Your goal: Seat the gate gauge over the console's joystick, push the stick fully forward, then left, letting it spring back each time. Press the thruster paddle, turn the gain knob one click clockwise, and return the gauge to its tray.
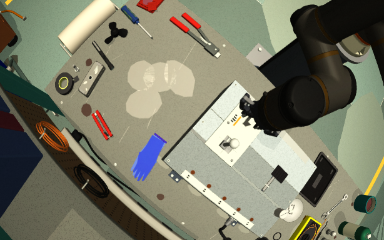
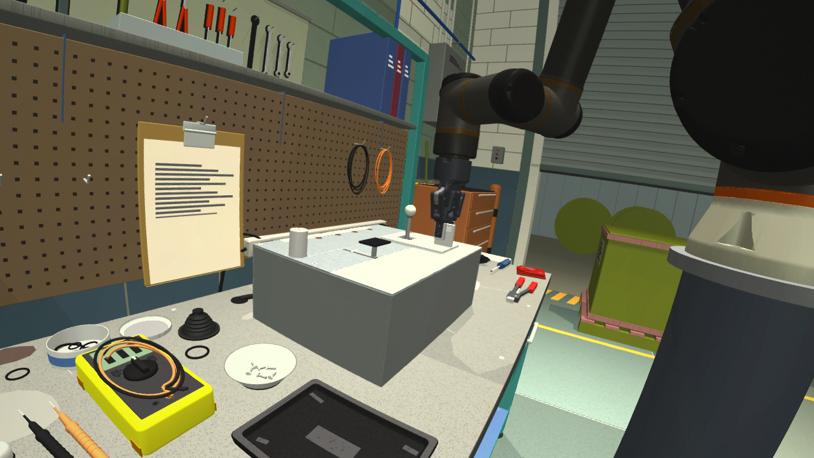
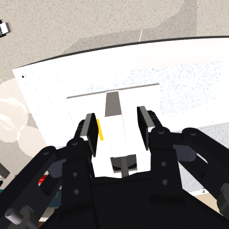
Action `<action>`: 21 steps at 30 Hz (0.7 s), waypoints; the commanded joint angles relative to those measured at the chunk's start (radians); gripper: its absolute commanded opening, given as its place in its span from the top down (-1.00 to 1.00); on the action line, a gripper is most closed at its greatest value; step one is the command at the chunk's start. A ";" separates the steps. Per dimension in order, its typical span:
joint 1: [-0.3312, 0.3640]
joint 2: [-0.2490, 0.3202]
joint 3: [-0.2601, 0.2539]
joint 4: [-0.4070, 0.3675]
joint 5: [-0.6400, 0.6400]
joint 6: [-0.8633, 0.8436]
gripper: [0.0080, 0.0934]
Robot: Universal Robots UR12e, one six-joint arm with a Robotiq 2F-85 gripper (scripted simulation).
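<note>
On the grey console (image 2: 364, 285) in the middle of the bench, a white plate (image 1: 233, 137) lies around the joystick (image 1: 233, 143), whose ball-topped stick (image 2: 408, 219) stands upright. At the plate's far end a white block (image 2: 447, 234), the gate gauge's handle, stands up, and my gripper (image 3: 117, 130) is lowered around it, open and holding nothing. The wrist camera shows the handle (image 3: 120, 130) between my fingers, with a yellow mark (image 3: 100, 128) beside it. The black thruster paddle (image 1: 279, 174) and a white cylinder (image 2: 298, 241) sit further along the console top. The black tray (image 2: 336, 427) lies on the bench near the console.
The console's edge drops to the bench just beyond the gauge's handle. My arm (image 1: 300, 100) reaches over the console's right side. A yellow multimeter (image 2: 142, 381), a bowl (image 2: 260, 366), a blue glove (image 1: 148, 157) and red pliers (image 1: 195, 32) lie on the bench; a pegboard (image 2: 171, 171) backs it.
</note>
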 commanded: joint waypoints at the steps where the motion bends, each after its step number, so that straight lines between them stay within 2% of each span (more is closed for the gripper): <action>1: 0.000 0.000 0.000 0.000 0.000 0.000 0.06; 4: 0.000 0.000 0.000 0.000 0.000 0.000 0.10; 21: 0.000 0.000 0.000 0.000 0.000 0.000 0.89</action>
